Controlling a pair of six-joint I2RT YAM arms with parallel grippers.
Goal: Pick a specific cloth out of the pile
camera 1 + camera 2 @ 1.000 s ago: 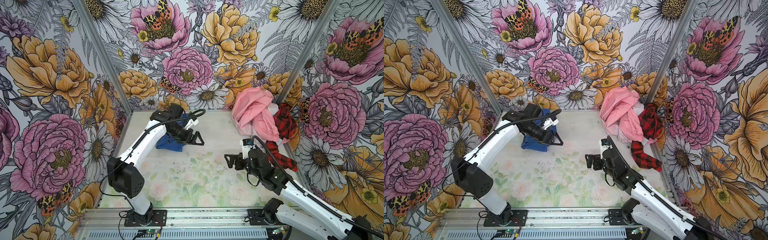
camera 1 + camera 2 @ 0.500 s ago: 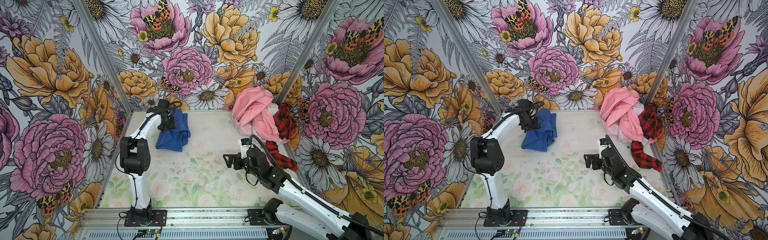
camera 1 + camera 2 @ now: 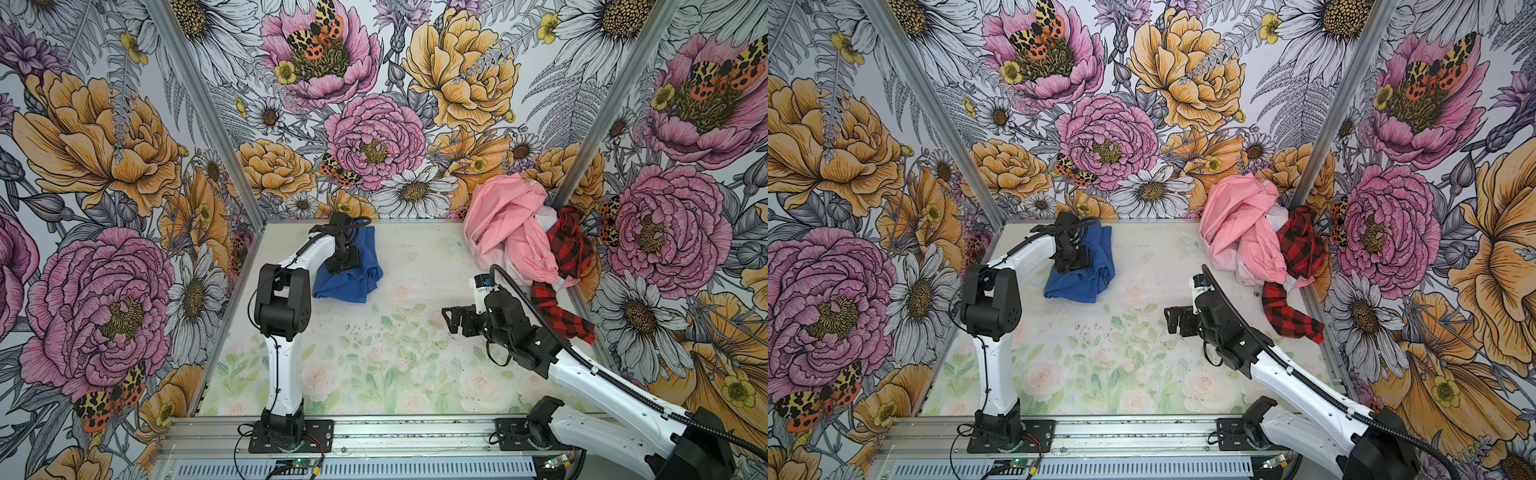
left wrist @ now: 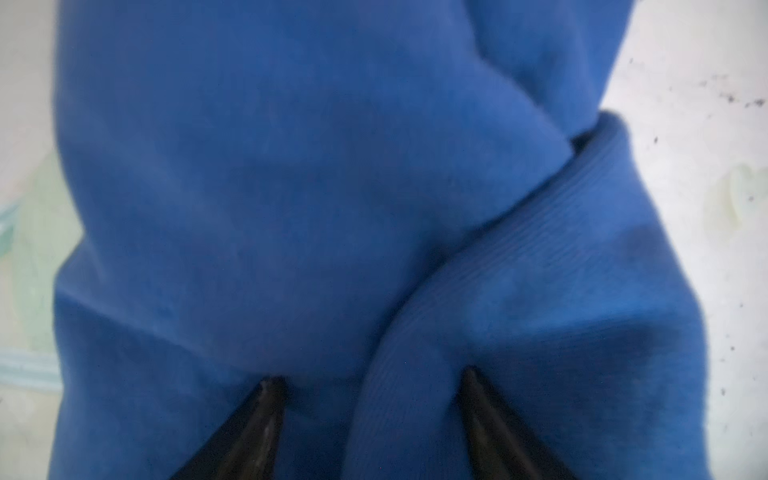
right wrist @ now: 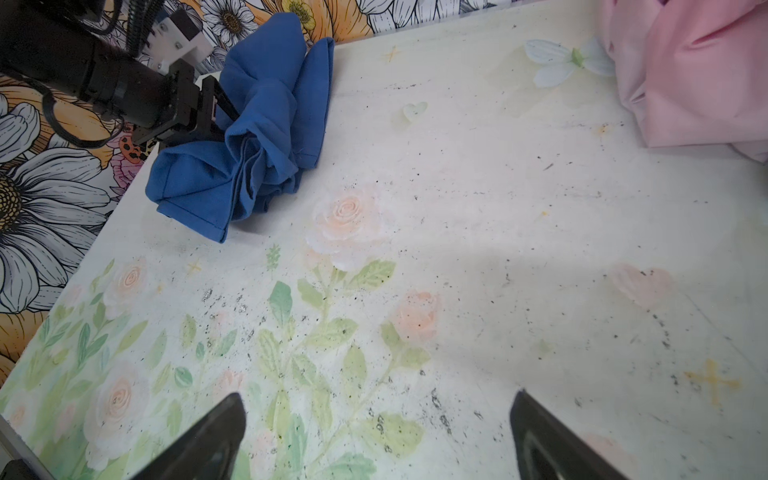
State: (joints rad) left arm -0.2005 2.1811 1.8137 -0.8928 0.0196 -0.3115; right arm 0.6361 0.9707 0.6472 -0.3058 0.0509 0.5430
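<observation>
The cloth (image 3: 353, 279) (image 3: 1090, 276), plain royal blue, lies crumpled at the back left of the table, apart from the pile. My left gripper (image 3: 344, 261) (image 3: 1076, 259) points down into its left part. In the left wrist view its fingertips (image 4: 272, 388) stand apart, pressed onto the blue fabric (image 4: 291, 187), with a ribbed fold lying loose between them. The pile (image 3: 507, 226) (image 3: 1239, 226) of pale pink and red-and-black checked garments fills the back right corner. My right gripper (image 3: 453, 320) (image 3: 1174, 321) (image 5: 378, 395) hovers open and empty over the bare table, right of centre.
A checked sleeve (image 3: 561, 311) trails from the pile toward the front right, just behind my right arm. The left arm's black elbow (image 3: 282, 303) stands tall at the left. Flowered walls close three sides and a metal rail (image 3: 374, 428) runs along the front.
My left arm folded back from its long reach across the cloth, went to the cloth's back edge, then came down onto its left part. The right arm barely moved.
</observation>
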